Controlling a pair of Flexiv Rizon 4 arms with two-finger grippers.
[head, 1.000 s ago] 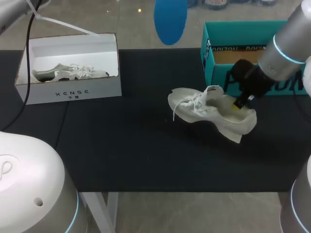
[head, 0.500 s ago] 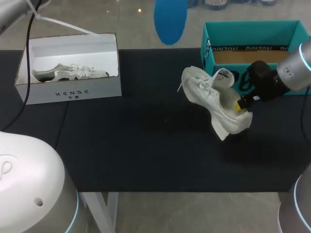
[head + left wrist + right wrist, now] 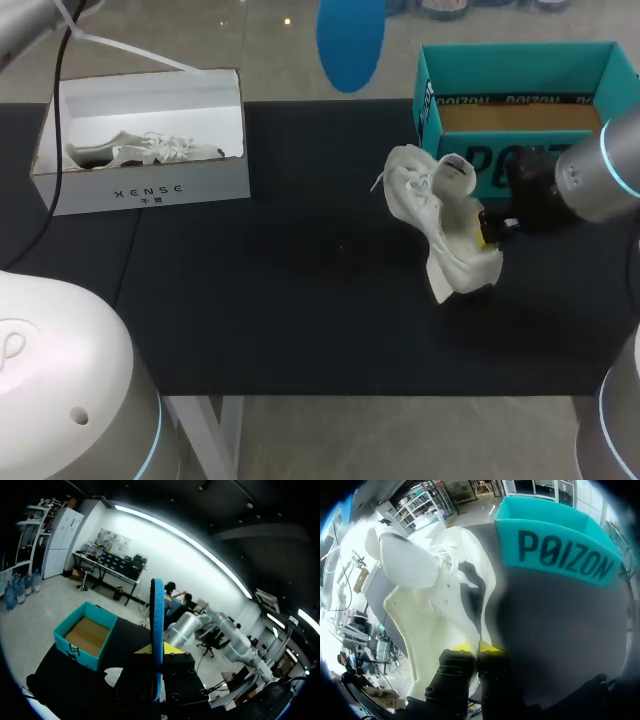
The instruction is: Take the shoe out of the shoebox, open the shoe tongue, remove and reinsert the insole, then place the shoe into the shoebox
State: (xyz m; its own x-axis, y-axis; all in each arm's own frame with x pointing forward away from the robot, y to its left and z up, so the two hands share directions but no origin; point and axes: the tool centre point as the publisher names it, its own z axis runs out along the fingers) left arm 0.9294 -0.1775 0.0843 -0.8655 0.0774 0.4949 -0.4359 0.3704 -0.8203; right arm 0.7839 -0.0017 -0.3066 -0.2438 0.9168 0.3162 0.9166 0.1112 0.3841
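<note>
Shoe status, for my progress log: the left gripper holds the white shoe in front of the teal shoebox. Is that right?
No: the right gripper holds it, as the head view shows. The white shoe is indeed in front of the teal shoebox. The left gripper holds the blue insole.

The shoe is just before the shoebox, at the table's right. Another box (second shoe inside) sits far left.
</note>
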